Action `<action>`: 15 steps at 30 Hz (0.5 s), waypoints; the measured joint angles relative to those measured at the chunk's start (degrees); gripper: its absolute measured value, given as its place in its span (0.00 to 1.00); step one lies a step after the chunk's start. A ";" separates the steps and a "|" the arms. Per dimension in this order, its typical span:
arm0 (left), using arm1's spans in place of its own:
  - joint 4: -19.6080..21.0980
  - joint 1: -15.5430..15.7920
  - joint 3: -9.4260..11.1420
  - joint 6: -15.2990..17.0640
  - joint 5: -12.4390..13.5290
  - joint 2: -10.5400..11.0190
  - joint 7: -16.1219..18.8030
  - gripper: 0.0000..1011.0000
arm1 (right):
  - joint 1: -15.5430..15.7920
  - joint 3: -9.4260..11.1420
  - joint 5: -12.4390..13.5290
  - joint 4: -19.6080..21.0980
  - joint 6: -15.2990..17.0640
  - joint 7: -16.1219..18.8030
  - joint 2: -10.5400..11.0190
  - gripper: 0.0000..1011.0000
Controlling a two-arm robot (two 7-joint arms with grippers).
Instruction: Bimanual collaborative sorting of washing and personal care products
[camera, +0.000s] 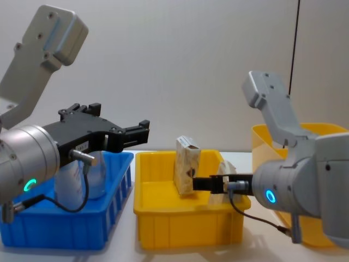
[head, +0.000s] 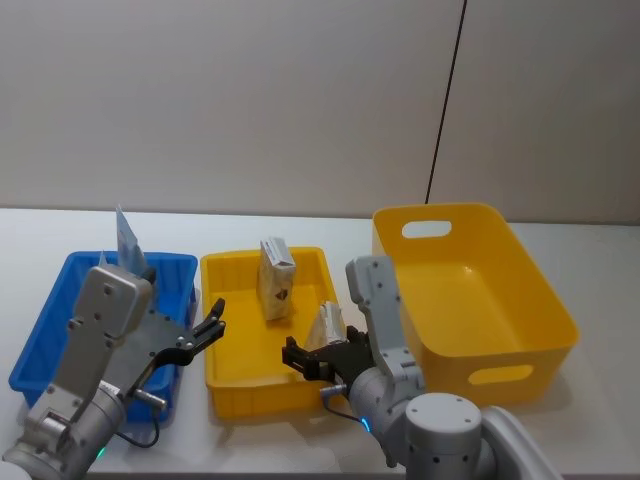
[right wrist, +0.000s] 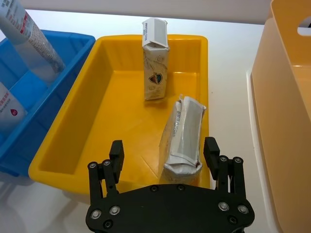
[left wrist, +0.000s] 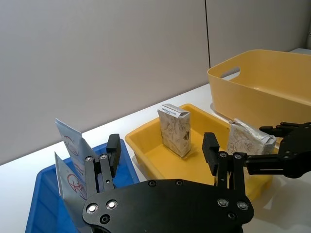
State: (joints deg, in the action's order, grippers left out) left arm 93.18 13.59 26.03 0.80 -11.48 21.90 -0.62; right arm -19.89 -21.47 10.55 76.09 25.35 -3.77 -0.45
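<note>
1. Right wrist view: right gripper (right wrist: pixel 164 149), jaws spread, flanks the leaning cream box (right wrist: pixel 184 131) by the yellow tray's (right wrist: pixel 63 121) right wall.
2. Upright box (right wrist: pixel 155 63) stands beyond; the tray's left floor is bare.
3. Left gripper (head: pixel 214 322), jaws spread, hovers at the blue bin's (head: pixel 60 300) right edge.

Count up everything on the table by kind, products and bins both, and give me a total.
Squeeze tubes: 2
Cream boxes: 2
Blue bin: 1
Yellow bins, one shallow and one deep: 2
Total: 7
</note>
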 joint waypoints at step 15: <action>-0.01 0.00 0.00 0.00 0.00 0.00 0.00 0.99 | -3.16 0.08 -0.93 -4.73 0.40 0.21 -1.41 0.90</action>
State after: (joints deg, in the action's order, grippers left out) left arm 93.17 13.59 26.02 0.80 -11.48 21.90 -0.63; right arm -23.05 -21.38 9.62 71.36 25.75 -3.56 -1.86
